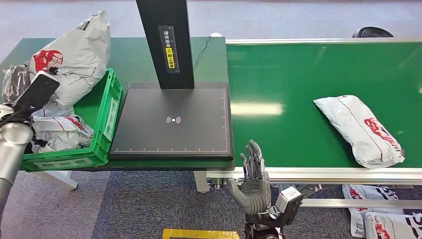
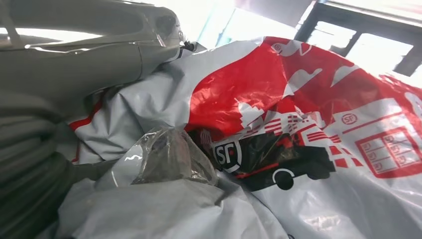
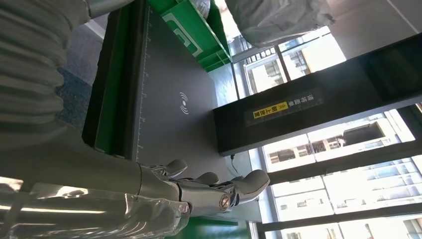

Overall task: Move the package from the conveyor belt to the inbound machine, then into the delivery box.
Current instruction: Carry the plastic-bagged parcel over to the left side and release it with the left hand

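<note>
Grey-and-red plastic mailer package lies on your green conveyor belt, right of the black scanner plate. Your right hand hangs empty, fingers apart. Left hand state: closed.

Green table at frame left under crate and scanner pad; conveyor belt right, bearing one package.

A package lies on the conveyor belt; the right hand hangs with fingers apart.
</note>
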